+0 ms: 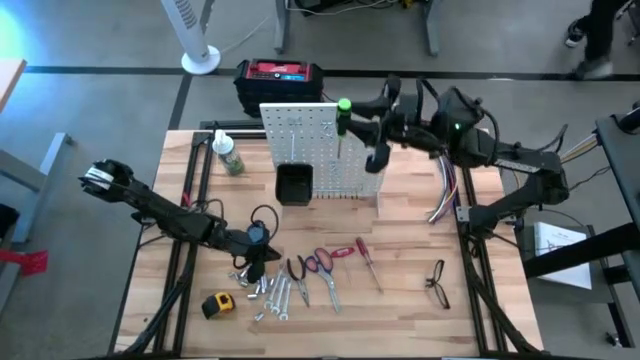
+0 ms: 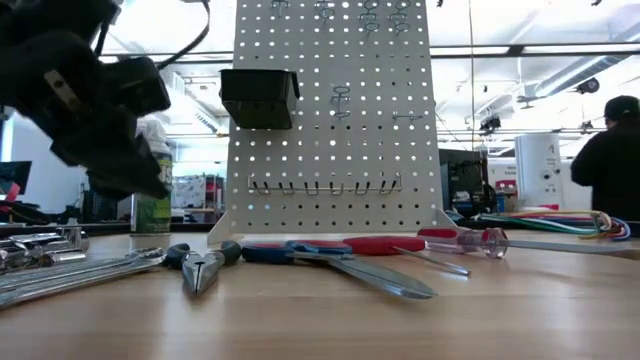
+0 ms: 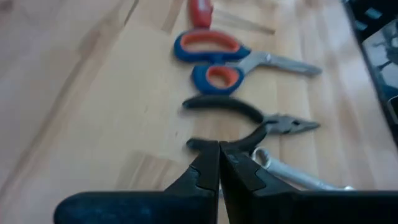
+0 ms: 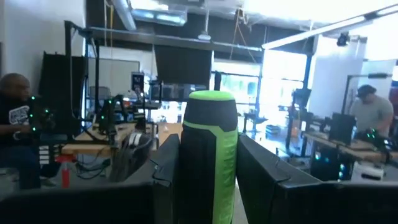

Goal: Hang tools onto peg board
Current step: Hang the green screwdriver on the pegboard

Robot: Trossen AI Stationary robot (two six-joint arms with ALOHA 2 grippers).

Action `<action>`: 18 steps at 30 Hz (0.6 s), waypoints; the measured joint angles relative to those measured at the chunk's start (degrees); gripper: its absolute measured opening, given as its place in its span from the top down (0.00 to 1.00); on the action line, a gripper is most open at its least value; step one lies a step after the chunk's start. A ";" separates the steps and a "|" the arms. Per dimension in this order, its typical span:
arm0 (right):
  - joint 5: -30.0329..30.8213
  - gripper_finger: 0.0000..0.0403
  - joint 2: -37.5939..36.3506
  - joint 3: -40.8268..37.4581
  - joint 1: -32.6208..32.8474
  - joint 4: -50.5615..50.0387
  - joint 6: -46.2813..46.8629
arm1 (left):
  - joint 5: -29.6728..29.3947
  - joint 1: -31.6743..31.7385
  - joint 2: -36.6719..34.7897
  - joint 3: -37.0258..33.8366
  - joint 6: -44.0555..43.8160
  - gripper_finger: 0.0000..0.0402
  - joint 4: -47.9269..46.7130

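We start with the green-handled screwdriver (image 1: 342,112), held up at the top edge of the peg board (image 1: 300,135), its handle uppermost and its thin shaft hanging down across the board's front face, so its long axis runs vertical. It sits toward the right part of the board, well to the right of the small black bin (image 1: 294,184). The right hand (image 1: 368,122) grips it, fingers closed on either side of the green and black handle, as the right wrist view shows plainly (image 4: 208,155). The hand reaches in from the right, so the board lies to its left and just below the tool.

We judge the coming move turns on this: the shaft must stay upright and come down into a holder on the board, and which holder lies directly under the tip we cannot tell.

Farther out, the rest of the tools lie flat on the near part of the bench (image 1: 400,300): pliers (image 1: 296,272), scissors (image 1: 322,265), a red screwdriver (image 1: 365,258), wrenches (image 1: 272,295), a tape measure (image 1: 218,304) and glasses (image 1: 437,282). The left hand (image 1: 252,262) hovers over the wrenches and pliers, clenched shut on nothing, so it is the nearer arm for them.
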 joint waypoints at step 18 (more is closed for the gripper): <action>-3.24 0.76 13.17 20.28 -5.68 -7.27 0.63 | -0.05 -2.79 8.81 0.00 -2.52 1.00 4.49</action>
